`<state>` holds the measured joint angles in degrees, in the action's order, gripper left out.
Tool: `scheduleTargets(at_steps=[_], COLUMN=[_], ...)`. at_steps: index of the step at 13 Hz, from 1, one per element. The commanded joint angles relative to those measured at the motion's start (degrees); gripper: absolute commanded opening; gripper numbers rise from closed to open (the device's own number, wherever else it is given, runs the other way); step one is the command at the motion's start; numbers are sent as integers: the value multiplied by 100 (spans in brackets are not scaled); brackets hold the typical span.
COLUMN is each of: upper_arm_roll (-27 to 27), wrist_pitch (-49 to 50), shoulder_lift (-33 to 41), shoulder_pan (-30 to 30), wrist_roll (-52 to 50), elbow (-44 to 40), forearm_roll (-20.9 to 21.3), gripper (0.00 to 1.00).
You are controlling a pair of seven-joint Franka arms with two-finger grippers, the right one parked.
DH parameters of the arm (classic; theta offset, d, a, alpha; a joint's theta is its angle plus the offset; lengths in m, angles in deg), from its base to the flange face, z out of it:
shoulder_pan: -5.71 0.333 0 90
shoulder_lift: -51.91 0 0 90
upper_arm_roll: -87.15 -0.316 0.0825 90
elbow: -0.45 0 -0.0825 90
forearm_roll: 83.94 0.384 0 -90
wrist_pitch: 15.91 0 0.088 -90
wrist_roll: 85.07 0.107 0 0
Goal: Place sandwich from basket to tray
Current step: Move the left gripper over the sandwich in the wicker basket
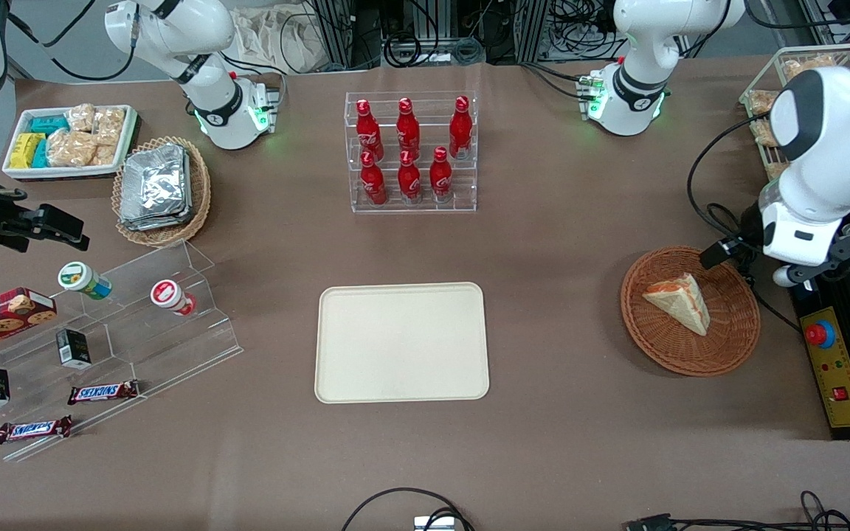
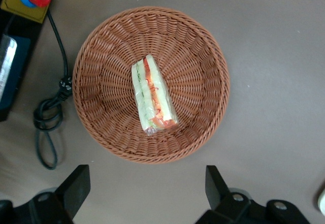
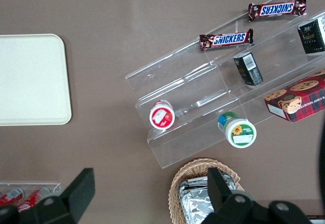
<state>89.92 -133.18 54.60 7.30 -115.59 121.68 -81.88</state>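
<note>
The sandwich [image 1: 679,301], a wrapped white wedge with orange, red and green filling, lies in the middle of the reddish-brown wicker basket [image 1: 661,350] toward the working arm's end of the table. In the left wrist view the sandwich [image 2: 152,96] rests on edge in the basket [image 2: 101,56]. My left gripper [image 1: 735,247] hovers high above the basket's rim, open and empty [image 2: 146,176], with its fingers over the basket. The cream tray [image 1: 401,343] lies flat at the table's middle, with nothing on it; it also shows in the right wrist view [image 3: 30,79].
A control box with a red button [image 1: 820,333] and a black cable [image 2: 48,117] lie beside the basket. A rack of red bottles [image 1: 410,151] stands farther from the camera than the tray. An acrylic stand with snacks [image 1: 122,324], a tan basket of foil packs [image 1: 159,188] and a white bin [image 1: 71,140] sit toward the parked arm's end.
</note>
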Motion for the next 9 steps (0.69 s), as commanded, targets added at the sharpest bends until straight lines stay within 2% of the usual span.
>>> scheduleTargets(at_steps=[1, 9], upper_arm_roll=[22, 22], wrist_pitch=[-558, -1833], shoulder_lift=[153, -690], shoulder_pan=[43, 298], wrist_roll=[-480, -1367], elbow=[515, 832], forearm_roll=[40, 40], gripper=[100, 100])
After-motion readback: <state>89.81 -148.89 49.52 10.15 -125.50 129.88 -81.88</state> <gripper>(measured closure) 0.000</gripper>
